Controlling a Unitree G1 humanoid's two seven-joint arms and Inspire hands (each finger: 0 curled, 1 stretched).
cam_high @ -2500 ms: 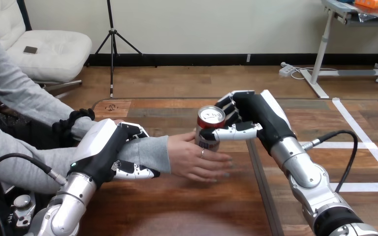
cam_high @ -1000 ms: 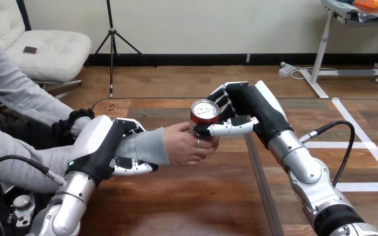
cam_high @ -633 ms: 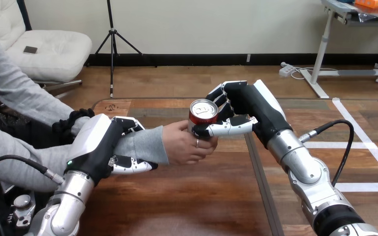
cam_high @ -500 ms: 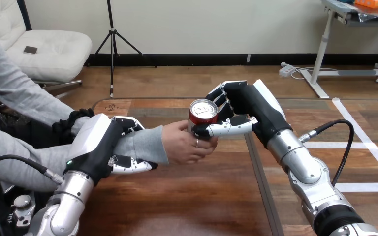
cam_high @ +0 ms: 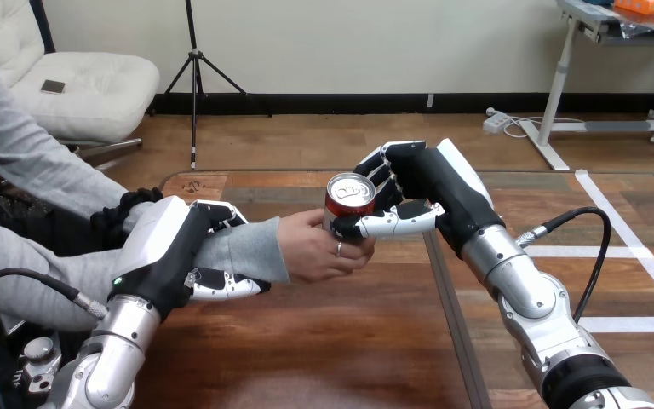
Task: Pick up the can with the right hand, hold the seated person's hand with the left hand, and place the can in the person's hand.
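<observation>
I can read no text, number or sign anywhere from here. The red-walled metal can (cam_high: 347,207) shows only a little of its side, too small for me to make out lettering.

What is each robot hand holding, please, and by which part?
Right robot hand: the can, round its side, with the person's hand on it. Left robot hand: the person's forearm.

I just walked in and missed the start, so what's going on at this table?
A handover is under way. The robot's right hand holds an upright can above the wooden table, thumb across its front. The person's hand, reaching in from the left, is wrapped round the can's lower part, so both are on it. The robot's left hand is curled round the person's forearm, over the grey sleeve. The right hand has not yet let go.
</observation>
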